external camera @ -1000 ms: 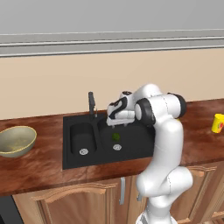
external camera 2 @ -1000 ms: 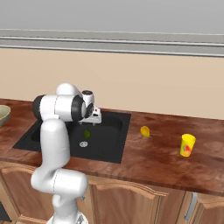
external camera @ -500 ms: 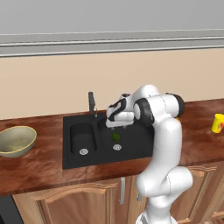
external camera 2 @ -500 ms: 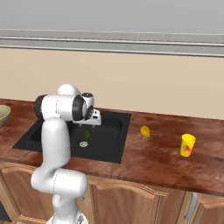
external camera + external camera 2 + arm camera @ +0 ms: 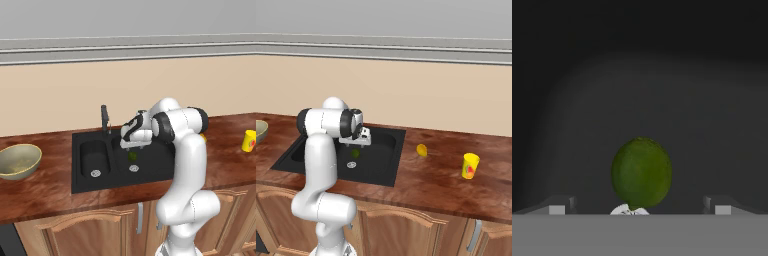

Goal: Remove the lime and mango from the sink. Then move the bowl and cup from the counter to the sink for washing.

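hand view: lime (image 5: pixel 641 172) between open claw (image 5: pixel 640 207) tips, sink (image 5: pixel 662 90) wall behind.

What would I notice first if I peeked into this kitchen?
Probably the big white robot arm bending over the black sink, with its open gripper just above a little green lime in the bigger basin. Then the bright yellow things on the brown counter to the right: a small mango beside the sink and a cup farther along.
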Robot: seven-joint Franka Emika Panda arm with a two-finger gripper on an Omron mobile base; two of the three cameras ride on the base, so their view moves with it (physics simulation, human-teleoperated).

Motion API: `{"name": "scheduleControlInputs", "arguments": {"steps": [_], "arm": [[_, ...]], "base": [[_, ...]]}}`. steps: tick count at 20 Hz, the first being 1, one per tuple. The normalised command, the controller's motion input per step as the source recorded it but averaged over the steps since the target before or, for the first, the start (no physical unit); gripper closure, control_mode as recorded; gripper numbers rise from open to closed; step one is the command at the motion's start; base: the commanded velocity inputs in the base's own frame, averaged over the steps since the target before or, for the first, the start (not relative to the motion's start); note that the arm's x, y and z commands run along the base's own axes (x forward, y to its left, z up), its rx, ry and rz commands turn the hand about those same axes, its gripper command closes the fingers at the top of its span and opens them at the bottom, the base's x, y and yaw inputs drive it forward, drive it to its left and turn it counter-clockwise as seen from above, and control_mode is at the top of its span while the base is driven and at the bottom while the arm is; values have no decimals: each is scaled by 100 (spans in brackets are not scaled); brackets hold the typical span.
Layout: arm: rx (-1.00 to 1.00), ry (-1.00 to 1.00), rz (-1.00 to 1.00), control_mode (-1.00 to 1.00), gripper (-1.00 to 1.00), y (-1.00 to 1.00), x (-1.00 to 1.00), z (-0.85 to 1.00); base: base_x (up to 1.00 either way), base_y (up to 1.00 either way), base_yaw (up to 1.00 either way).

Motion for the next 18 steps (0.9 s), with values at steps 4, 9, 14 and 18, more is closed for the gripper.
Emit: {"name": "scheduleControlInputs", "arguments": {"steps": [4,9,14,18], "arm": [[0,0,0,-100,-100,4,3,-16],[0,0,0,-100,-100,3,6,-17],[0,0,0,-100,-100,1,8,-18],[0,2,0,-100,-100,1,9,-17]], "base": [[0,0,0],[0,0,0],[0,0,0],[0,0,0]]}}
